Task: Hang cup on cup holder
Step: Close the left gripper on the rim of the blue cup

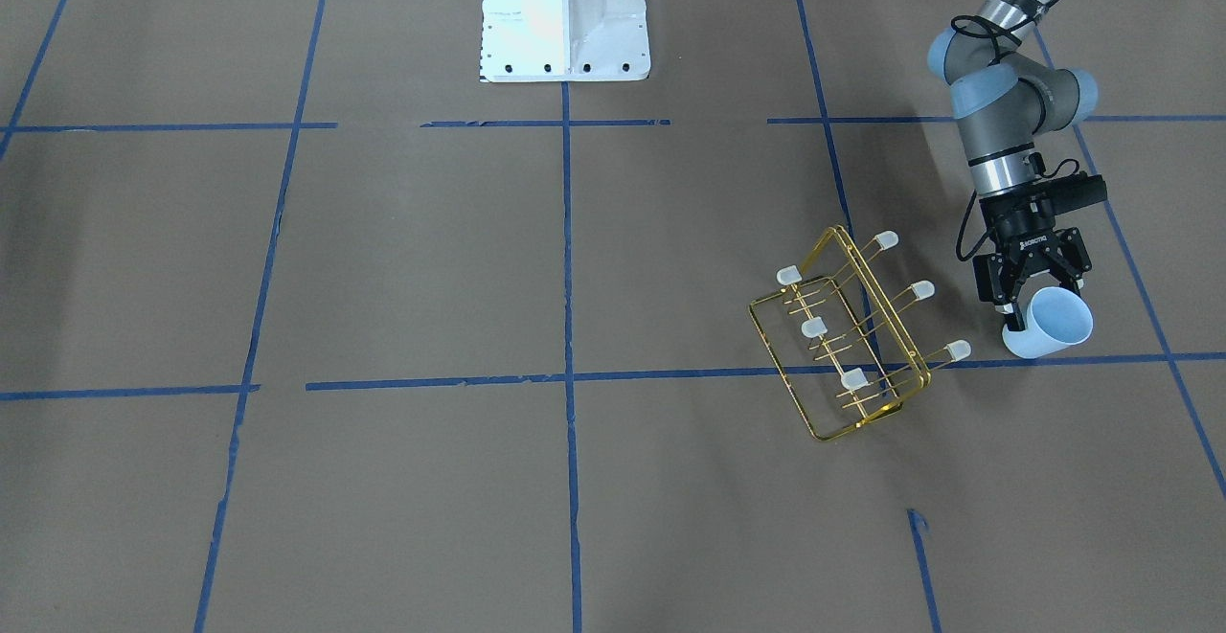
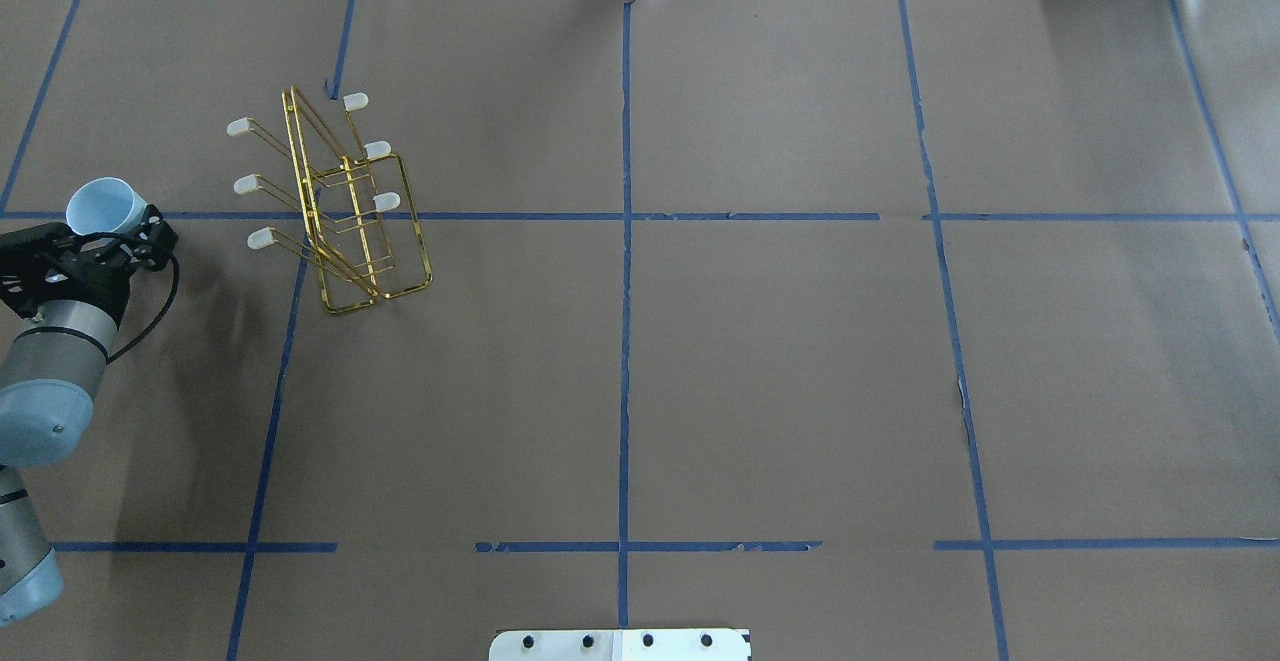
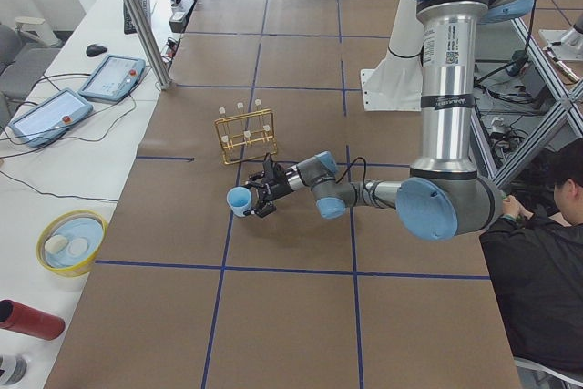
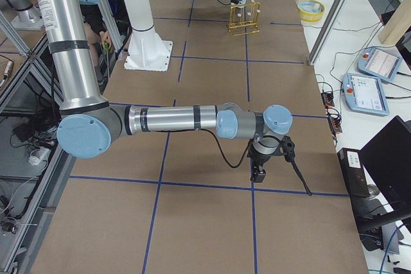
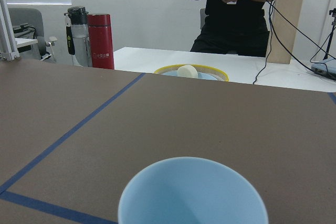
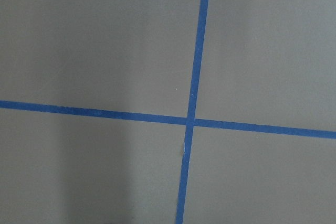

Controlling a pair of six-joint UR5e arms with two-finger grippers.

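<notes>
Cup (image 1: 1049, 325) pinched at base end by left pincer (image 1: 1038, 290). Held low near table (image 1: 431, 269), beside cup holder (image 1: 848, 336), not touching it. Long axis laid near horizontal, in line with pincer. Open mouth pointed away from robot. Pale blue, smooth, tapered, handleless. Right pincer (image 4: 259, 172) well apart; spread or pressed cannot be told.

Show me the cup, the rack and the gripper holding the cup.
cup (image 1: 1054, 325): front-facing view, inside its open mouth.
rack (image 1: 814, 327): front-facing view, white cap of a middle prong.
left gripper (image 1: 1039, 294): front-facing view, midway between its fingertips, at the cup.
</notes>
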